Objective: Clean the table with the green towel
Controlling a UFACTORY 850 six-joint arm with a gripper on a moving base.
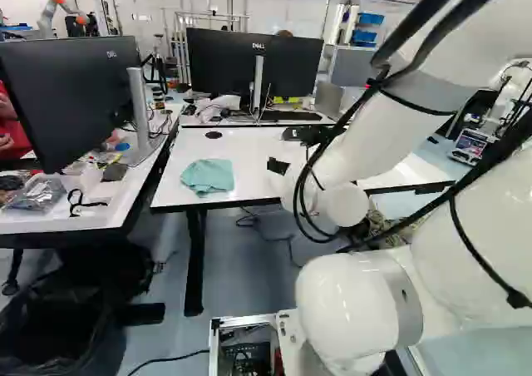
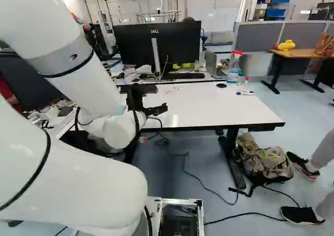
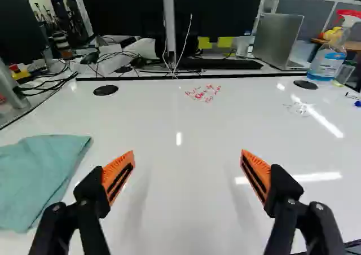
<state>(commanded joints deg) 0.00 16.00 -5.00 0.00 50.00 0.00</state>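
My gripper (image 2: 151, 109) hangs over the near part of the white table (image 2: 209, 105). In the wrist view the gripper (image 3: 188, 173) stands wide open, with only bare tabletop between its orange pads. The green towel (image 1: 209, 176) lies loosely spread near the table's front left in the left base view. Beside one finger, off to its outer side, the towel (image 3: 42, 173) shows in the wrist view. Red writing (image 3: 204, 93) marks the tabletop ahead of the gripper, and fainter marks (image 3: 296, 109) lie nearer the spray bottle.
A spray bottle (image 3: 329, 55) and markers (image 2: 245, 93) stand or lie toward the table's far right. Monitors (image 1: 253, 64) and a laptop (image 3: 278, 39) are behind. Another desk (image 1: 75, 214) adjoins at left. A backpack (image 2: 263, 160) and a person's feet (image 2: 302, 215) are on the floor.
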